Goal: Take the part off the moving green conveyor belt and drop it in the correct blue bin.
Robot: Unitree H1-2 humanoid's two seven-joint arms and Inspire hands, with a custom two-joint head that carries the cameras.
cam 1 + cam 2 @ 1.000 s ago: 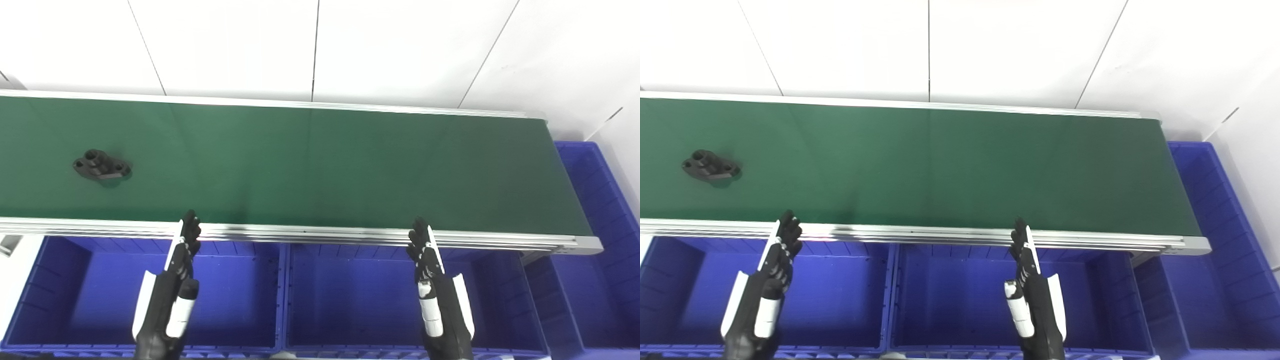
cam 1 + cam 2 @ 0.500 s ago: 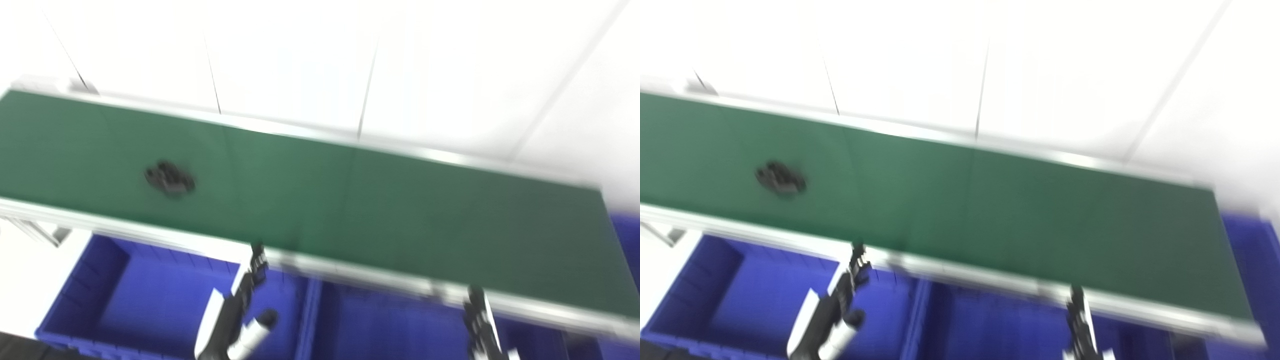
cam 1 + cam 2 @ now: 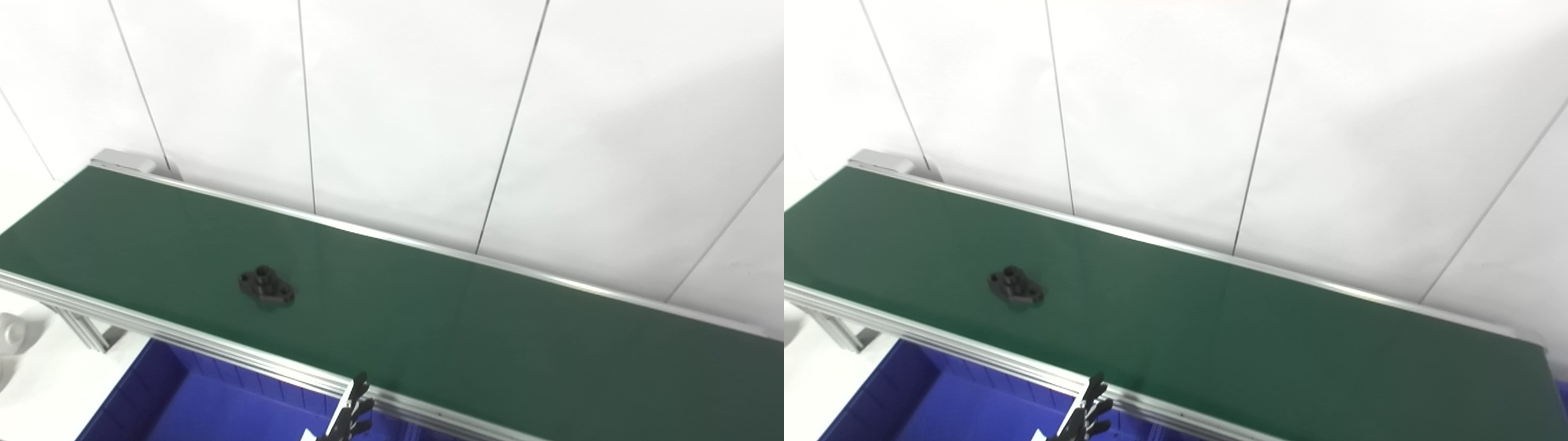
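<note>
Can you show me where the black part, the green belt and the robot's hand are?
black part [image 3: 266, 288], left eye view, its raised middle hub.
green belt [image 3: 490, 324], left eye view, bare surface.
left hand [image 3: 1085, 416], right eye view, spread fingers.

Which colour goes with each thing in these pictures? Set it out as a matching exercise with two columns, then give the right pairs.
Things:
1. flat conveyor belt
2. small flanged machine part lying on the belt
3. plastic bin below the belt's near rail
4. panelled wall behind the belt

Colours:
A. blue
B. white
C. green
D. black

Pairs: 1-C, 2-D, 3-A, 4-B
</note>
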